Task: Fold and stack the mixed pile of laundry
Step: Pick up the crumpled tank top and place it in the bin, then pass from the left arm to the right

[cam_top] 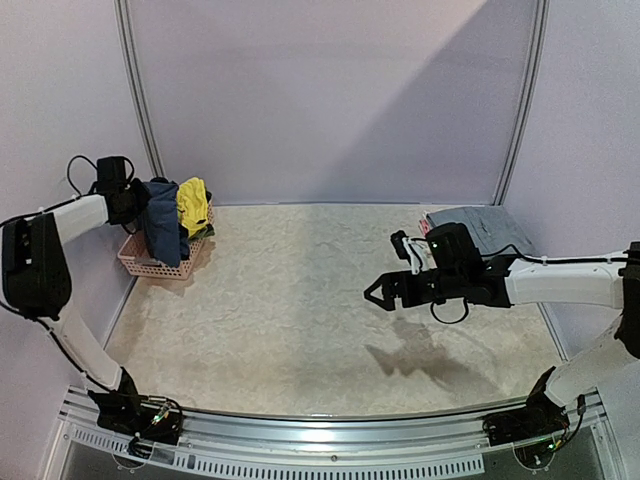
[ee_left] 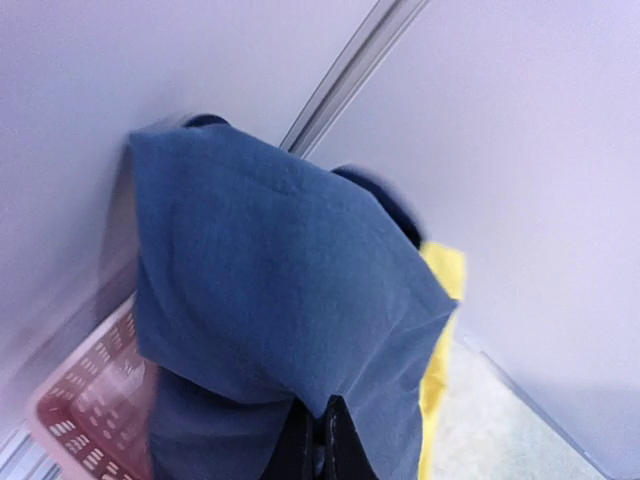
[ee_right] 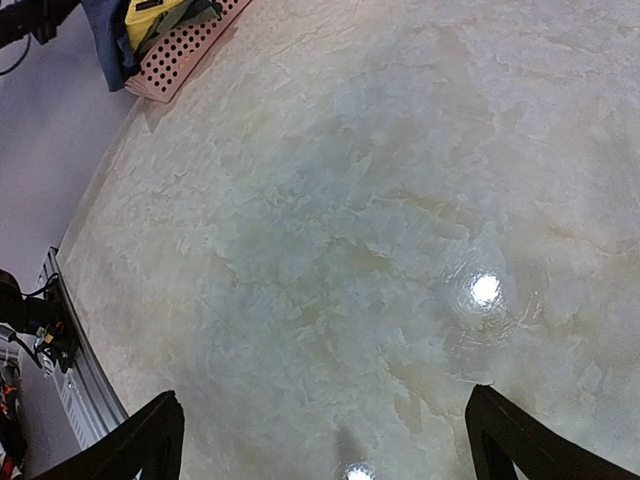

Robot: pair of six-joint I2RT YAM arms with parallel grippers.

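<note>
The navy blue top (cam_top: 162,228) hangs lifted over the pink basket (cam_top: 150,262) at the far left. My left gripper (cam_top: 138,198) is shut on its upper edge. In the left wrist view the blue cloth (ee_left: 280,300) fills the middle of the frame, pinched between the closed fingers of the left gripper (ee_left: 322,440). A bright yellow garment (cam_top: 193,205) lies in the basket behind the top and shows again in the left wrist view (ee_left: 445,330). Folded grey trousers (cam_top: 480,228) lie at the back right. My right gripper (cam_top: 385,292) hovers open over the mid table, holding nothing (ee_right: 325,400).
The pink lattice basket (ee_left: 90,400) sits in the back left corner against the wall. It also shows in the right wrist view (ee_right: 185,55) at the top left. A metal rail (cam_top: 330,430) runs along the near edge.
</note>
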